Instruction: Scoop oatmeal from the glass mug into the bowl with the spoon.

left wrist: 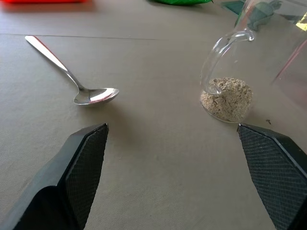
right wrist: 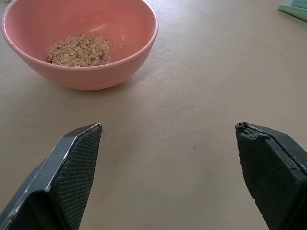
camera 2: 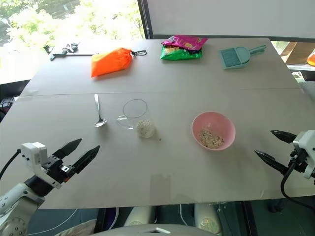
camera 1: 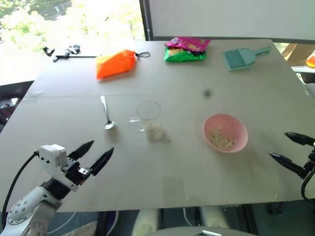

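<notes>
Both hands spread and empty at the worktop's near edge — left hand (camera 1: 96, 153) facing spoon (camera 1: 107, 114) and glass mug (camera 1: 147, 118), right hand (camera 1: 291, 150) facing pink bowl (camera 1: 225, 132).

Table (camera 1: 162, 182): spoon (camera 1: 107, 114) lies left of the glass mug (camera 1: 147, 119), mug holding oatmeal (camera 1: 154, 131); bowl (camera 1: 225, 132) to the mug's right, with oat bits inside. Along the far edge: pouch (camera 1: 116, 64), snack packet (camera 1: 186, 49), dustpan (camera 1: 242, 57).

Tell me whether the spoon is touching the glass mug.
Apart. In the left wrist view, bare table shows between the spoon and the glass mug; the left eye view shows the same gap.
</notes>
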